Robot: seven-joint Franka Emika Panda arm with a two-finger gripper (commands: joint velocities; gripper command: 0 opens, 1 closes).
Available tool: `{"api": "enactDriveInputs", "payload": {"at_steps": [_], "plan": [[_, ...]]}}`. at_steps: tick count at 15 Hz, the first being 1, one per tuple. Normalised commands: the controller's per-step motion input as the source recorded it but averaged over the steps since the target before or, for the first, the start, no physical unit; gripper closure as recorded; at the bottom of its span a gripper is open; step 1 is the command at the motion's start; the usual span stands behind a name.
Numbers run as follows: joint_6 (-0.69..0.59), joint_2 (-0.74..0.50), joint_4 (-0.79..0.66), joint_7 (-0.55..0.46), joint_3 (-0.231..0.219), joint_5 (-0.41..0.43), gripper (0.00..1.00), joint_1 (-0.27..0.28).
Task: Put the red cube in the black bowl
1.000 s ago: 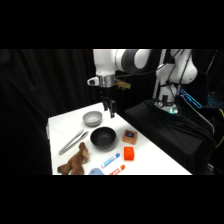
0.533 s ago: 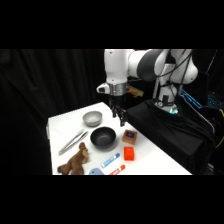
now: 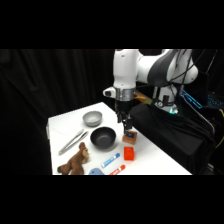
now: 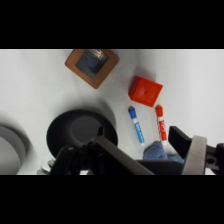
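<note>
- Since a second ago, our gripper (image 3: 123,121) has swung from above the grey metallic bowl (image 3: 92,118) toward the near right of the table (image 3: 62,122) and dropped lower; it now hangs just above the brown-orange block (image 3: 130,136).
- That brings us closer to the red cube (image 3: 129,153), which sits untouched on the table at about 4 o'clock from the black bowl (image 3: 103,137), so we judge the approach is under way and no grasp is made.
- In the wrist view our fingers (image 4: 192,150) stand wide apart with nothing between them.
- The red cube (image 4: 145,91) is small, plain and sharp-edged; the black bowl (image 4: 80,128) is round and matte.
- A blue-capped marker (image 4: 135,124) and a red-capped marker (image 4: 161,123) lie side by side just beside the cube.
</note>
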Motion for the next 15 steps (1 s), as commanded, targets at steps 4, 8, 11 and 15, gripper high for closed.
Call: {"api": "enactDriveInputs", "payload": {"at_steps": [4, 8, 11, 15], "plan": [[0.28, 0.13, -0.03, 0.39, 0.053, -0.129, 0.0, 0.093], [0.29, 0.22, 0.03, 0.34, -0.014, -0.176, 0.0, 0.108], [0.24, 0.23, 0.06, 0.25, -0.078, -0.139, 0.0, 0.133], [0.22, 0.2, 0.08, 0.21, -0.116, -0.114, 0.0, 0.173]]}}
